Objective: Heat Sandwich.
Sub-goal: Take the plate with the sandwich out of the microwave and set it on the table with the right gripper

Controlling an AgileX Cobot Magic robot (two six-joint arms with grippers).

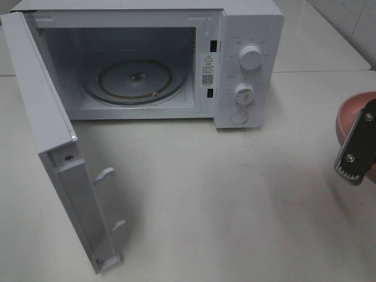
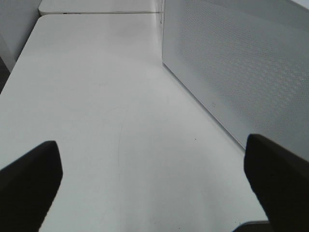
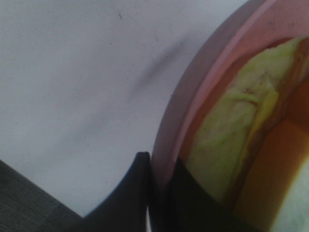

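At the left of the frame the white microwave's door [image 1: 56, 147] hangs swung wide, the glass turntable [image 1: 135, 82] bare inside. The left hand [image 2: 154, 179] is spread above the white table [image 2: 106, 111]. At the far right edge the right hand [image 3: 159, 188] pinches the pink plate's rim [image 3: 193, 101]; the sandwich [image 3: 231, 140] lies on that plate.

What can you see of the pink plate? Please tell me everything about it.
The pink plate is round, with a raised rim and a smooth, matt look. It is held up above the right part of the white table, to the right of the microwave, mostly out of the overhead frame. The sandwich lies inside it. The right gripper is shut on its rim, one finger outside and one inside.
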